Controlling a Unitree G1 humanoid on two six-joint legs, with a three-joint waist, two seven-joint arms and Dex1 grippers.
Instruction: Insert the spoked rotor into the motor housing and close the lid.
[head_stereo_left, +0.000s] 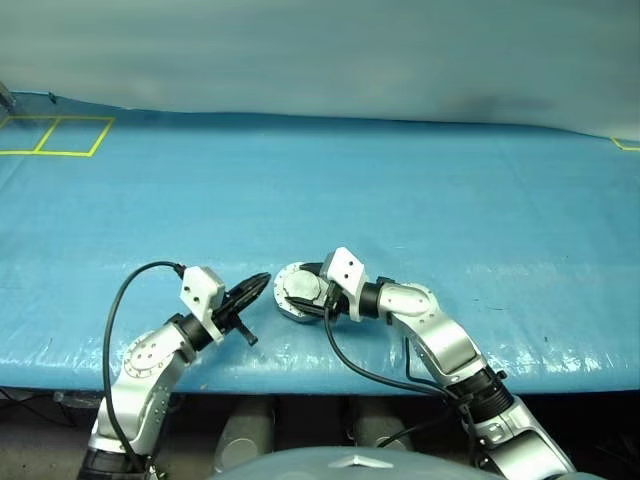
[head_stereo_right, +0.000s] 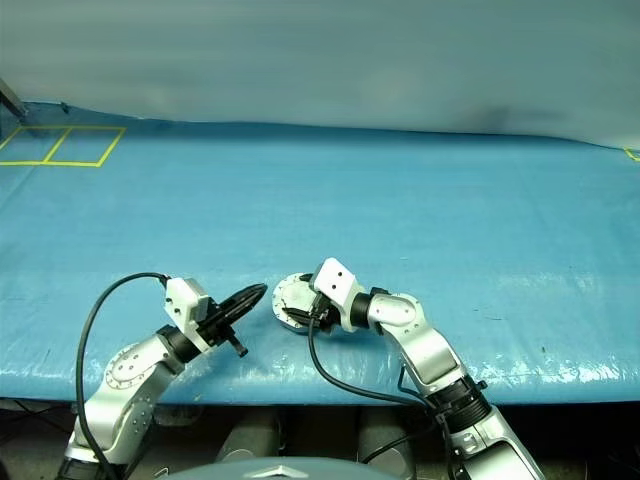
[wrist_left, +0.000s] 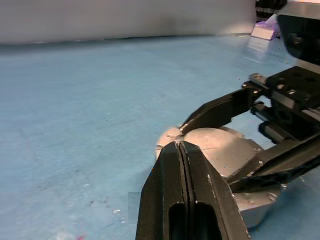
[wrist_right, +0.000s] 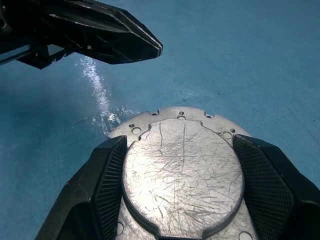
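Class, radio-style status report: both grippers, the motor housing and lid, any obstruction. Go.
Left gripper shut, empty, beside the motor housing. Right gripper straddling the lid, lid down. Nothing in the way.

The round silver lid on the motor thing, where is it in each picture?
Left eye view: the round scratched silver lid lies shut, low centre on the blue table cover.
Right eye view: low centre.
Left wrist view: behind the shut left gripper.
Right wrist view: between the right gripper fingers.
Shared landmark: the blue cover.
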